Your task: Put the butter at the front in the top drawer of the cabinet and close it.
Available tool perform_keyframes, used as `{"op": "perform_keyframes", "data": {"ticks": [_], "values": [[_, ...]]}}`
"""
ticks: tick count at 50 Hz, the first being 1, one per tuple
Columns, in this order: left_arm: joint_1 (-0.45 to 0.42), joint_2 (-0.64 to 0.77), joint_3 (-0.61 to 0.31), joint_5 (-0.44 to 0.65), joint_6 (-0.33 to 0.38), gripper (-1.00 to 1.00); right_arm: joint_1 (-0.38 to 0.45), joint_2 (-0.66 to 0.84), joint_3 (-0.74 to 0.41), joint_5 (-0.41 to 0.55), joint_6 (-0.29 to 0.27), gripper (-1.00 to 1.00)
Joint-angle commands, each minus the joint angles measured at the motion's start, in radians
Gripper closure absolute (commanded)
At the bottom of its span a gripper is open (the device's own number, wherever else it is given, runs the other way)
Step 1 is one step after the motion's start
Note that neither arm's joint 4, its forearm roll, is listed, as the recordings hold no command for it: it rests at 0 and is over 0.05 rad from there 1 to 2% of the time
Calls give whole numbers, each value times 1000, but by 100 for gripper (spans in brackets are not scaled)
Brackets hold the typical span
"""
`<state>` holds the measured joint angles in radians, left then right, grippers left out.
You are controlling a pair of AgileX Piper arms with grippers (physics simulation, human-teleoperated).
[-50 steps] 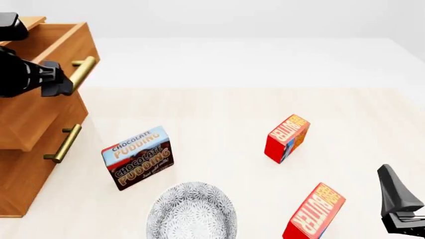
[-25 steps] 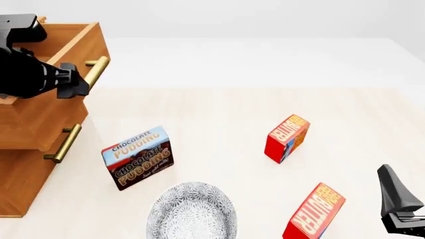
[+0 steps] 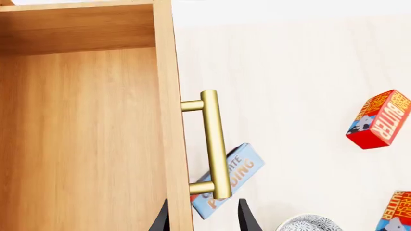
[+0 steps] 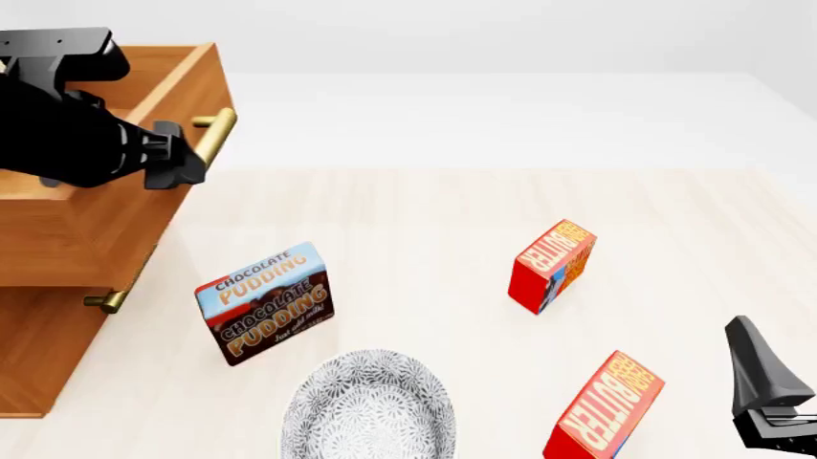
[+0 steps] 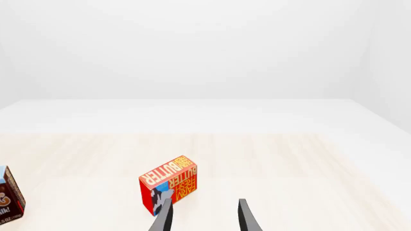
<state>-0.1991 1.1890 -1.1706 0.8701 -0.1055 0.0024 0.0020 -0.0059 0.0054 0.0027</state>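
Nearest the arms, the front butter (image 4: 604, 409) stands on the desk (image 4: 422, 220) at right, untouched, just left of the right claw (image 4: 766, 402), whose fingers are spread. Beyond it stand the second butter (image 4: 553, 265) and, leftward, the pudding box (image 4: 264, 301). Far left, the top drawer (image 4: 109, 153) has slid further out of the cabinet (image 4: 45, 354) over the last second; the left claw (image 4: 172, 164) sits by its handle (image 4: 214, 137), its spread indiscernible. The drawer now appears open enough for loading.
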Motion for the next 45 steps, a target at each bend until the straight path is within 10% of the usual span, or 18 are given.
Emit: {"op": "perform_keyframes", "data": {"ticks": [1,45], "values": [[-48,26,12,-25,-6,-100,0,1,1,-2,0,-100],[-225,122,-122,-5,14,-100,0,1,0,-1,0,-100]]}}
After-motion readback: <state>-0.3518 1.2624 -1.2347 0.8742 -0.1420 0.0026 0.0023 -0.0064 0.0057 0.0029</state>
